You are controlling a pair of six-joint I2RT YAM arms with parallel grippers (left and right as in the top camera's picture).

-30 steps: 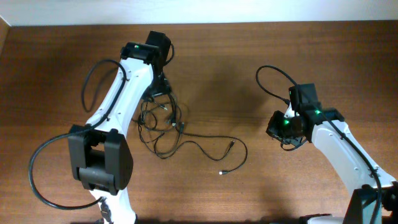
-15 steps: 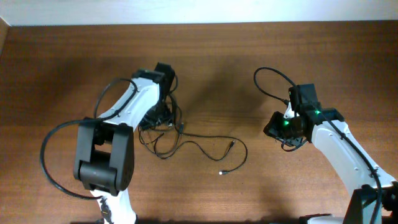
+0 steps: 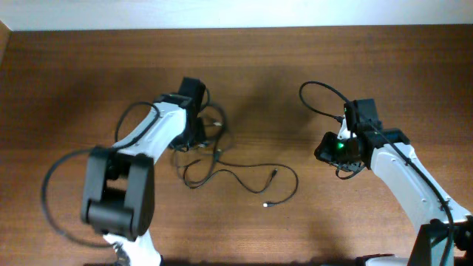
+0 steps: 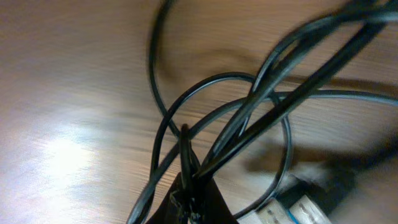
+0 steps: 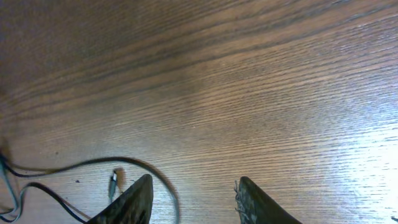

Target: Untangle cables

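Note:
The cables (image 3: pixel 201 142) lie as a black knotted bundle left of the table's middle. One loose strand (image 3: pixel 247 176) trails right to two small plug ends (image 3: pixel 267 204). My left gripper (image 3: pixel 194 134) sits on the bundle. In the left wrist view it (image 4: pixel 189 198) is shut on several crossing strands (image 4: pixel 249 106), with a flat plug (image 4: pixel 301 204) just beside it. My right gripper (image 3: pixel 323 152) hovers apart at the right. In its wrist view it (image 5: pixel 193 198) stands open over bare wood, a cable loop (image 5: pixel 93 163) and plug (image 5: pixel 113 182) at its left finger.
Wooden table (image 3: pixel 295 81) with a pale wall strip along the far edge. Thick black arm cables loop beside each arm, one (image 3: pixel 318 96) above my right wrist and one (image 3: pixel 52 185) at the left arm's base.
My left arm swung down from the far side onto the bundle and closed on its strands, which shifted a little right. My right gripper opened wider and stayed in place.

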